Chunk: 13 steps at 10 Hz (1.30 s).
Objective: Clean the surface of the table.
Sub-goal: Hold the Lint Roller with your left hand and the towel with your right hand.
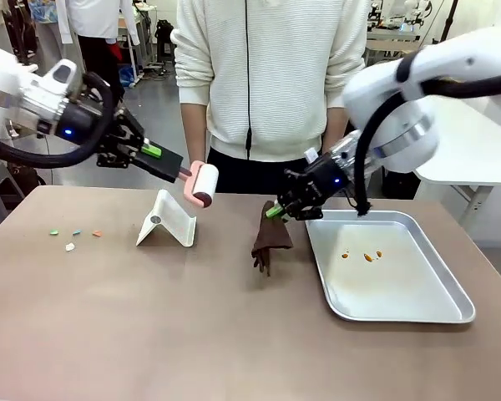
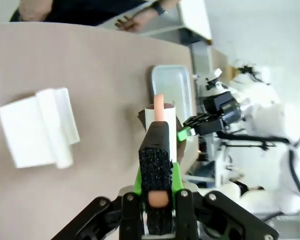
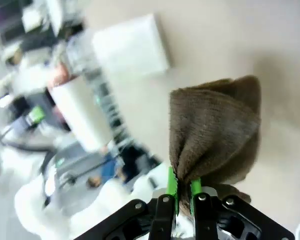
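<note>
The left gripper point(image 1: 154, 154) is clamped tight on the black handle of a lint roller point(image 1: 204, 184); in the left wrist view its green pads point(image 2: 176, 176) press either side of the grip and the pink stem runs straight out ahead to the white drum. The roller hangs in the air above a white stand point(image 1: 169, 219), clear of the table point(image 1: 192, 334), with its handle sloping down and towards the middle. Across from it the right gripper point(image 1: 277, 210) is pinched shut on the top of a brown cloth point(image 1: 271, 238), which droops in a bunch with its lower end hanging clear of the tabletop, just beside the near-left edge of the metal tray point(image 1: 451, 296). A few orange crumbs point(image 1: 367, 256) lie in that tray. What matters for the cleaning, I'd say, is the little scatter of coloured scraps point(image 1: 73, 236) on the robot's left part of the table: they lie below the left arm, back towards its own side from the drum, well apart from the cloth. The left arm is plainly the nearer, so the roller would have to come down and back towards them. A person point(image 1: 271, 75) stands at the far edge, watching.
</note>
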Tool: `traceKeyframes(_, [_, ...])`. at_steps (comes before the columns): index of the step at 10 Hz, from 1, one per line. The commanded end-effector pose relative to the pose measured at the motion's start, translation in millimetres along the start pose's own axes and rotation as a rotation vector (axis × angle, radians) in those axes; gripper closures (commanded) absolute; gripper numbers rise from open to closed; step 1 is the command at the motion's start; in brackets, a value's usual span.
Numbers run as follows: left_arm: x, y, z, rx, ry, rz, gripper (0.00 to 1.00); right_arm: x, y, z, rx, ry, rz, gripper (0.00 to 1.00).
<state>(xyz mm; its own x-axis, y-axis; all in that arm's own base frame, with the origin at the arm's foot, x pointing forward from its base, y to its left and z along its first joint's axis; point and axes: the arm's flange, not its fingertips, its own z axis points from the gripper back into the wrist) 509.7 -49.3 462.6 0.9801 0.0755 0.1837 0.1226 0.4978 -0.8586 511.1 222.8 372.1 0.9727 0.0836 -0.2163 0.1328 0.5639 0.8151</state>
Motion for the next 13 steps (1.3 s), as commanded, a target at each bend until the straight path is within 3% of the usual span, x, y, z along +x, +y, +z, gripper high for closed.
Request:
traceKeyframes(1, [-27.8,6.8,38.2,-0.053,0.007,-0.013,1.0,-43.6,-23.4,21.7,0.115,0.137,0.035,1.0])
traceKeyframes(4, [-73.6,23.2,111.1,-0.136,0.007,0.058,1.0,-100.2,-43.2,42.8,0.22,0.143,0.126,1.0])
traceKeyframes(6, [-105.2,56.9,160.2,-0.186,0.053,0.068,1.0,-139.6,-75.3,71.9,0.298,0.02,0.106,1.0])
traceKeyframes(8, [-134.8,94.8,206.0,-0.178,0.089,-0.004,1.0,-173.6,-115.0,118.5,0.42,-0.153,0.082,1.0])
traceKeyframes(10, [-154.0,133.8,254.6,-0.227,0.064,-0.052,1.0,-188.2,-150.9,178.3,0.473,-0.304,0.037,1.0])
traceKeyframes(13, [-163.8,184.2,308.7,-0.221,-0.105,0.065,1.0,-197.1,-198.2,261.9,0.544,-0.355,0.024,1.0])
